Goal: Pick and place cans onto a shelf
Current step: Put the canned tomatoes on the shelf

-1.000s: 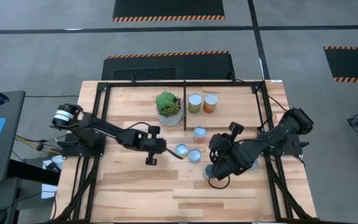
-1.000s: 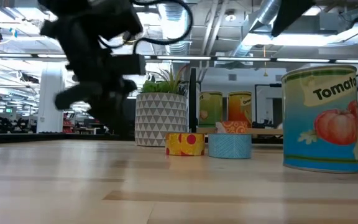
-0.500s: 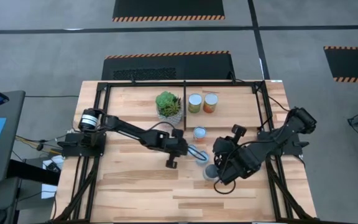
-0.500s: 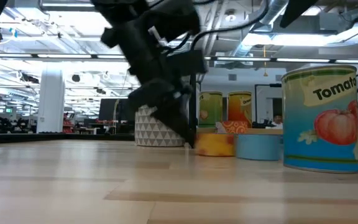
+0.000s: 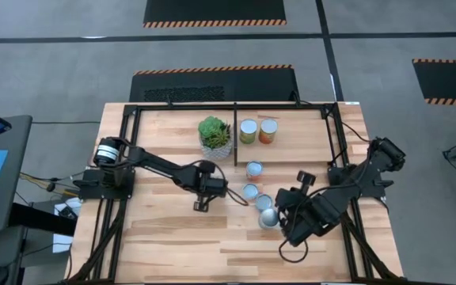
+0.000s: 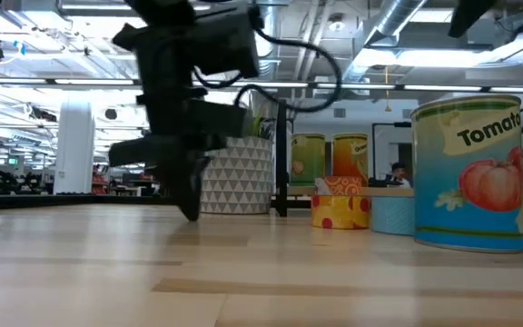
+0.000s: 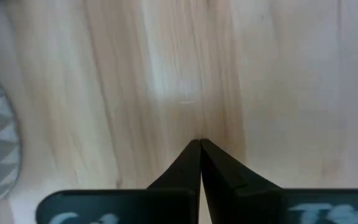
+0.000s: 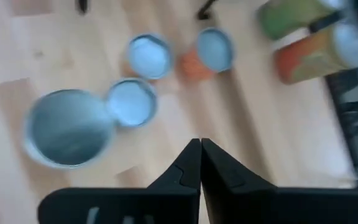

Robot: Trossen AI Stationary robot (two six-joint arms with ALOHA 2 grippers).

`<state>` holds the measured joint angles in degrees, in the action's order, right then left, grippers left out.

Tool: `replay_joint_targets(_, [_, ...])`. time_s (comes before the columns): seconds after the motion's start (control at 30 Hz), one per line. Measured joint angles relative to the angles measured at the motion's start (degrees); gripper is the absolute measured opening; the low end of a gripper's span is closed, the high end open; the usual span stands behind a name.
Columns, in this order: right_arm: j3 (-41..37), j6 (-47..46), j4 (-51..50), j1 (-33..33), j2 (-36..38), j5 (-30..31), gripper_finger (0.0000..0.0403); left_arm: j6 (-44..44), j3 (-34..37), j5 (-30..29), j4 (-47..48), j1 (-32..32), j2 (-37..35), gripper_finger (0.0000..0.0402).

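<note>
Behind the bench an open workshop shows, and I judge two cans (image 5: 258, 131) placed far on the shelf (image 5: 236, 104), four cans (image 5: 256, 201) left mid-bench, while my left gripper (image 5: 199, 205) and right gripper (image 5: 285, 237) hover, fingers pinched together, empty.

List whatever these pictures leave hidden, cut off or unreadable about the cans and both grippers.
- Tomato can, low view: far side hidden.
- Pale-blue tin, low view: partly hidden behind the tomato can.
- Two shelf cans, right wrist view: blurred, labels unreadable.
- Right gripper, low view: mostly out of frame.
- Left gripper, low view: a dark blur, no detail.
</note>
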<state>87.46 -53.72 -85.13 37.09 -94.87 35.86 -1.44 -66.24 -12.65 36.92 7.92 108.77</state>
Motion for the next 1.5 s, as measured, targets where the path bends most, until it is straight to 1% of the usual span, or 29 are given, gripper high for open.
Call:
replay_joint_targets(0.1, [0.0, 2.33, 3.81, -0.98, -0.02, -2.14, 0.0025, 2.83, 4.19, -1.69, -0.87, 0.42, -2.03, 0.0])
replay_joint_targets(0.17, [0.0, 4.79, 6.66, -1.96, -0.02, -3.07, 0.0021, 3.19, 7.34, -2.26, -2.57, 0.77, -4.26, 0.0])
replay_joint_targets(0.23, [0.0, 6.96, 8.37, -3.06, -0.02, -4.33, 0.0018, 3.14, 10.95, -2.38, -5.71, 1.09, -7.21, 0.0])
replay_joint_targets(0.3, [0.0, 9.26, 9.5, -4.59, -0.02, -7.45, 0.0016, 2.19, 15.06, -1.98, -9.94, 1.08, -10.58, 0.0])
replay_joint_targets(0.37, [0.0, 11.26, 10.87, -6.53, -0.02, -11.6, 0.0018, 0.78, 19.0, -1.52, -16.9, 0.67, -13.9, 0.0])
replay_joint_targets(0.4, [0.0, 12.43, 11.59, -7.46, -0.02, -13.37, 0.002, -0.16, 20.85, -1.06, -21.89, 0.38, -15.49, 0.0])
replay_joint_targets(0.47, [0.0, 15.08, 12.79, -9.25, -0.02, -15.53, 0.0025, -2.26, 23.89, 0.11, -31.42, -0.19, -17.85, 0.0])
replay_joint_targets(0.6, [0.0, 18.3, 13.93, -11.35, -0.02, -16.6, 0.0034, -5.61, 28.1, 1.89, -49.73, -0.41, -19.45, 0.0])
replay_joint_targets(0.67, [0.0, 18.32, 13.82, -11.46, -0.02, -17.46, 0.0035, -6.54, 29.02, 1.94, -54.93, -0.34, -19.68, 0.0])
replay_joint_targets(0.77, [-0.04, 19.6, 14.53, -11.21, -0.02, -20.47, 0.0036, -7.98, 30.07, 2.08, -58.74, -0.17, -19.61, 0.0])
replay_joint_targets(0.87, [-1.78, 23.64, 18.42, -10.78, -0.03, -23.77, 0.0043, -8.56, 31.42, 4.19, -62.29, -0.15, -19.61, 0.0])
replay_joint_targets(0.97, [-2.78, 26.45, 19.98, -10.87, -0.11, -26.15, 0.0061, -7.73, 32.07, 4.91, -63.31, -0.1, -19.61, 0.0])
replay_joint_targets(1.07, [-3.5, 27.1, 19.94, -10.89, -0.09, -28.6, 0.0086, -6.15, 32.05, 4.88, -63.73, -0.1, -19.61, 0.0])
replay_joint_targets(1.23, [-4.77, 26.93, 20.18, -11.02, -0.02, -28.57, 0.0143, -5.62, 32.05, 4.84, -63.77, -0.15, -19.61, 0.0])
replay_joint_targets(1.33, [-6.24, 26.9, 22.15, -11.02, -0.04, -28.49, 0.0178, -4.73, 32.05, 4.83, -63.77, -0.15, -19.61, 0.0])
replay_joint_targets(1.43, [-7.59, 26.5, 23.92, -11.02, -0.04, -27.84, 0.02, -4.61, 32.02, 4.83, -63.5, -0.15, -19.61, 0.0])
replay_joint_targets(1.5, [-8.54, 25.91, 25.18, -11.0, -0.04, -26.25, 0.0207, -4.53, 32.02, 4.81, -63.49, -0.15, -19.61, 0.0])
